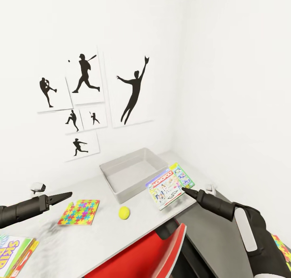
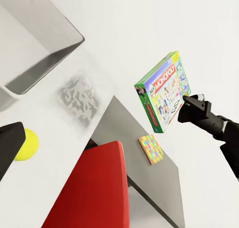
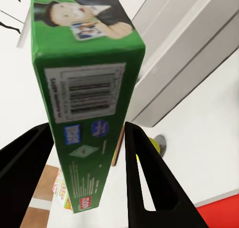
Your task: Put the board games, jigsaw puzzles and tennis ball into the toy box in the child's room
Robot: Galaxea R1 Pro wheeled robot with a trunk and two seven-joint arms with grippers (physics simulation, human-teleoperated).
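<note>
The green Monopoly board game (image 1: 169,185) hangs tilted just right of the toy box (image 1: 133,173), a light-grey open tray that holds nothing. My right gripper (image 1: 187,188) is shut on the game's edge; both fingers (image 3: 149,178) flank the green box (image 3: 84,88). The tennis ball (image 1: 124,212) lies on the table (image 1: 101,235) in front of the toy box. A jigsaw puzzle (image 1: 79,211) lies left of the ball. My left gripper (image 1: 64,196) hovers open above the table beside that puzzle, holding nothing. A second puzzle (image 2: 151,148) lies on the lower grey surface.
A red chair (image 1: 141,253) stands tucked against the table's front edge. Another printed game box (image 1: 14,253) lies at the table's near left. Black sports silhouettes (image 1: 85,74) hang on the white wall behind. The table ends in the room's corner, right of the toy box.
</note>
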